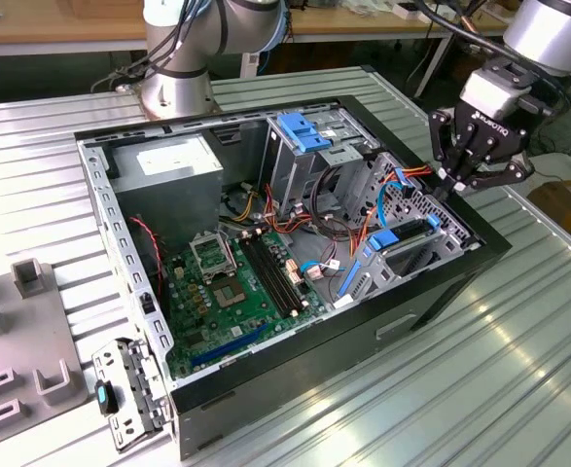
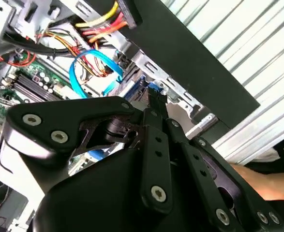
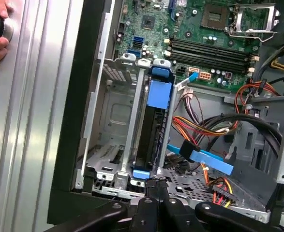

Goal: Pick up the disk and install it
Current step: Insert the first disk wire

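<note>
My gripper (image 1: pixel 448 183): matt black links, bright metal screws (image 2: pixel 157 193).
Disk (image 3: pixel 149 133): dark matt slab, glossy blue plastic bracket (image 3: pixel 159 94).
Case (image 1: pixel 304 370): black matt outside, bare grey metal inside.
Table (image 1: pixel 480 389) under the case: ribbed metal, soft sheen.

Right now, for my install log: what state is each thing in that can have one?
computer case: open, side panel off.
disk: standing on edge in the drive bay, between metal rails.
hand: fingers closed together, tips at the disk's end.
CPU socket: uncovered, no cooler.
</note>
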`<state>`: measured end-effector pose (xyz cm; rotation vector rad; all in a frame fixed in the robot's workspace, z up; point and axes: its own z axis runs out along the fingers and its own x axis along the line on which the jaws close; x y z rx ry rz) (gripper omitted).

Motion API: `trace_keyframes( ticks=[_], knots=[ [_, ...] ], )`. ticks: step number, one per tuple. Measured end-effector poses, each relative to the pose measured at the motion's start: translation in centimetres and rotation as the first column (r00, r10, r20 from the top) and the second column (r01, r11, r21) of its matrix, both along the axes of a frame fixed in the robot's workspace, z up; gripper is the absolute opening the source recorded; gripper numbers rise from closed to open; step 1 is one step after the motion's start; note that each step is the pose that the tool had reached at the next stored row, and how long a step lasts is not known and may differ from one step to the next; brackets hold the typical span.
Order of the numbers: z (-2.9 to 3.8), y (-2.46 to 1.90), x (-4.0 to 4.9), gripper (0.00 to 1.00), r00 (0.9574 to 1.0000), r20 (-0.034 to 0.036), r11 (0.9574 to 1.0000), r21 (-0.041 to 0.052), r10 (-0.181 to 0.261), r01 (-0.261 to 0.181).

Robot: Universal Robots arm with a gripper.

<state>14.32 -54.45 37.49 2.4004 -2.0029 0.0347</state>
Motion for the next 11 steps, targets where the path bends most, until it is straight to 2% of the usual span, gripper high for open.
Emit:
trace_keyframes(
  ticks=[1,2,4,6,8,11],
  knots=[
    [0.01,1.89,0.44,0.11,1.0000,0.0000,1.0000,-0.0009,0.000,0.000],
    [0.00,2.21,0.48,0.11,0.9991,-0.0001,0.9991,-0.0007,0.043,-0.043],
    [-0.03,2.27,0.49,0.11,0.9936,0.0000,0.9936,-0.0009,0.113,-0.113],
    [-0.04,2.29,0.53,0.11,0.9914,-0.0001,0.9914,-0.0009,0.131,-0.131],
    [-0.05,2.30,1.21,0.11,0.9846,-0.0001,0.9846,-0.0009,0.175,-0.175],
    [-0.06,2.37,1.55,0.11,0.9800,-0.0003,0.9800,-0.0018,0.199,-0.199]
  ],
)
